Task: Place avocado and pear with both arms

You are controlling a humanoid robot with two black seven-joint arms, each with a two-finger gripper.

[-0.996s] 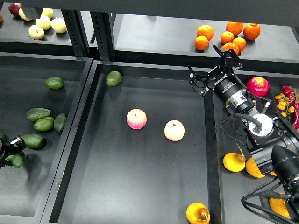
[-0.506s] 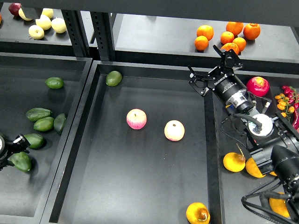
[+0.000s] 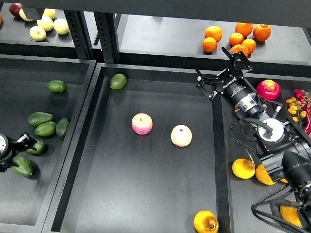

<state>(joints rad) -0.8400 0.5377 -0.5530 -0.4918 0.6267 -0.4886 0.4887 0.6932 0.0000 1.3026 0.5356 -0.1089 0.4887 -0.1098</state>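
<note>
Left gripper (image 3: 22,151) low at 9 o'clock, between two dark avocados; grasp and opening cannot be told. One avocado (image 3: 23,166) just below it, another avocado (image 3: 37,147) just beside its tip. Right gripper (image 3: 224,73) at 2 o'clock, fingers spread wide, holding nothing. Pear (image 3: 206,222) at 5 o'clock in the middle tray (image 3: 121,194).

The middle tray (image 3: 97,194) holds two pink-and-yellow apples (image 3: 142,124), a round green avocado (image 3: 118,81) near its far-left corner, and the pear (image 3: 206,222) at its near edge. The left tray (image 3: 9,204) carries several dark-green avocados (image 3: 40,118) — the back shelf (image 3: 160,41) bears oranges (image 3: 236,36).
</note>
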